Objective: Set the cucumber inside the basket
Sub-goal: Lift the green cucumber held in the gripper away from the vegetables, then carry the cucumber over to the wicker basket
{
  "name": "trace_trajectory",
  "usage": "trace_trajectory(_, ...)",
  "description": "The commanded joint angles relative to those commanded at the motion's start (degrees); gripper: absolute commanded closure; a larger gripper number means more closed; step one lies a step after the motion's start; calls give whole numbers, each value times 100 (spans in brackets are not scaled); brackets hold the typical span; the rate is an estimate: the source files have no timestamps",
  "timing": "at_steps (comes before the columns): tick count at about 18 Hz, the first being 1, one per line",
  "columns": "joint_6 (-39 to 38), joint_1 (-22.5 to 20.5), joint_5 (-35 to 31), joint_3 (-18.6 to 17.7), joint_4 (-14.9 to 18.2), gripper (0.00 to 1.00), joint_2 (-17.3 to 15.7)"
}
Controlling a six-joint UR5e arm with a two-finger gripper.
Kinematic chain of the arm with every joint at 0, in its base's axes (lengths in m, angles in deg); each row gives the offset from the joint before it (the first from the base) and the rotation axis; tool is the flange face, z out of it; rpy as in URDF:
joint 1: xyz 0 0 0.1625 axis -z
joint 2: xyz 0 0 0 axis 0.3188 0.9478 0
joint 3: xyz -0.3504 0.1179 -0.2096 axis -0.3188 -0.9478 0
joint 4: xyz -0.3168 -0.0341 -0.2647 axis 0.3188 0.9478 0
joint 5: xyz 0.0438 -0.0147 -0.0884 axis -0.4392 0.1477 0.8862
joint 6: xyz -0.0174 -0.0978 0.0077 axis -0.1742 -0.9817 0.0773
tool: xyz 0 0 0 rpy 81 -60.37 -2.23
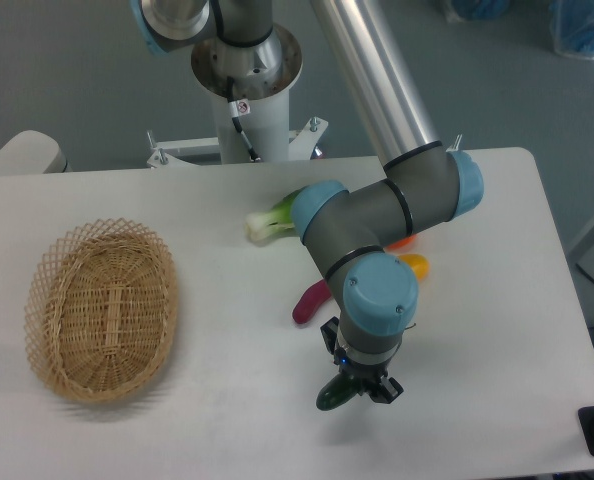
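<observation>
The dark green cucumber point(333, 394) is held in my gripper above the table, near its front edge, and only its lower-left end shows from under my wrist. My gripper point(364, 385) points straight down right over it, with the fingers at the cucumber's sides. The blue wrist hides part of the fingers, but they are closed on it. The tan wicker basket point(47, 330) sits far to the left on the table, with nothing in it.
A purple eggplant point(309, 301) lies just up-left of the gripper. A green-and-white bok choy point(268, 222) lies behind it. An orange and yellow item point(414, 264) is partly hidden behind my forearm. The arm's base point(247, 60) stands at the back.
</observation>
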Motion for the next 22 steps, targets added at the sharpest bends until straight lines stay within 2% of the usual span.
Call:
trace_trajectory(10, -18, 79, 0, -79, 9, 91, -61)
trace_trajectory(16, -114, 343, -18, -105, 52, 92, -97)
trace_trajectory(22, -333, 676, 61, -711, 44, 92, -500)
